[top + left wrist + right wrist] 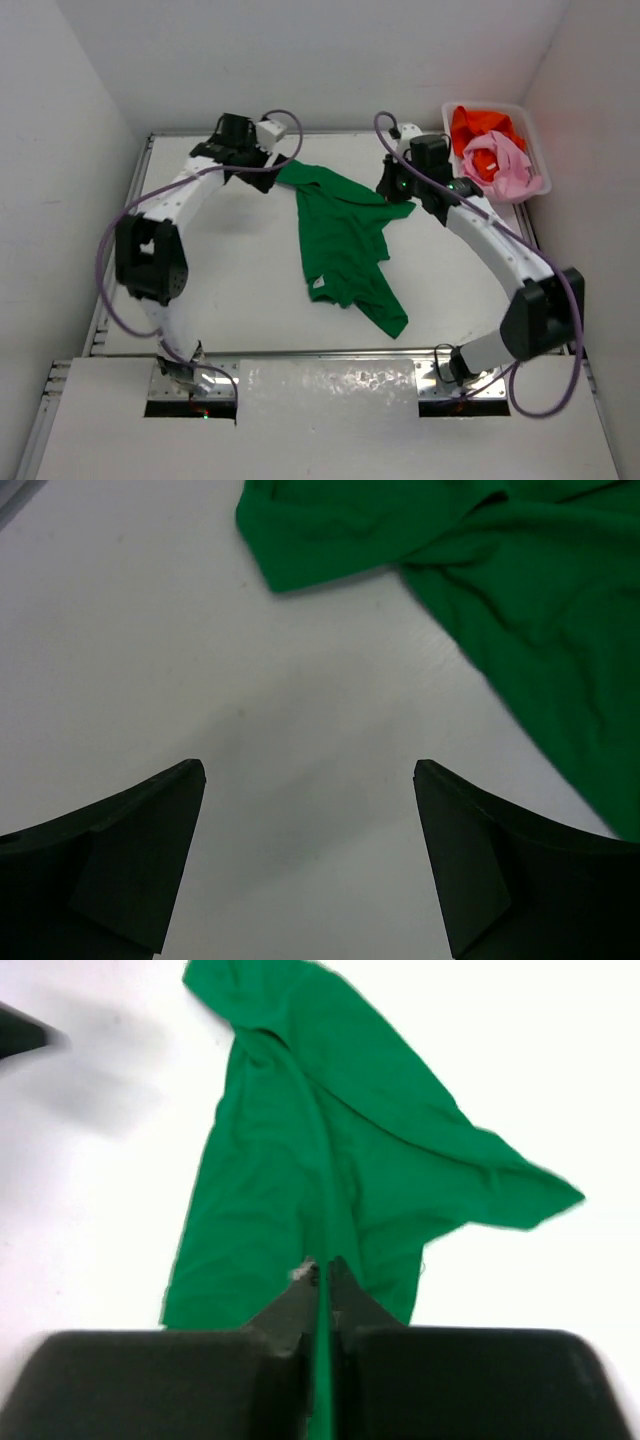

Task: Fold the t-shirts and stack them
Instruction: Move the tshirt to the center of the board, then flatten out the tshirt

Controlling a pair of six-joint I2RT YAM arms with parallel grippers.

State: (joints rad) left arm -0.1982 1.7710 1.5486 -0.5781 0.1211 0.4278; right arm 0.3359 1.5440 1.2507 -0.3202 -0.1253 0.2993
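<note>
The bright green t-shirt (345, 240) lies crumpled in the middle of the table, stretched between the two grippers. My right gripper (393, 190) is shut and empty, well above the green t-shirt (320, 1160), near its right edge. My left gripper (262, 178) is open and empty, just left of the shirt's far left corner (330, 530); its fingers (150, 860) hang over bare table. The pale pink t-shirt (497, 165) and the vivid orange t-shirt (483, 126) lie bunched in the white basket (533, 142).
The basket stands at the table's far right corner, close to my right arm. White walls enclose the table on the left, back and right. Bare table (240, 270) lies left of the green shirt.
</note>
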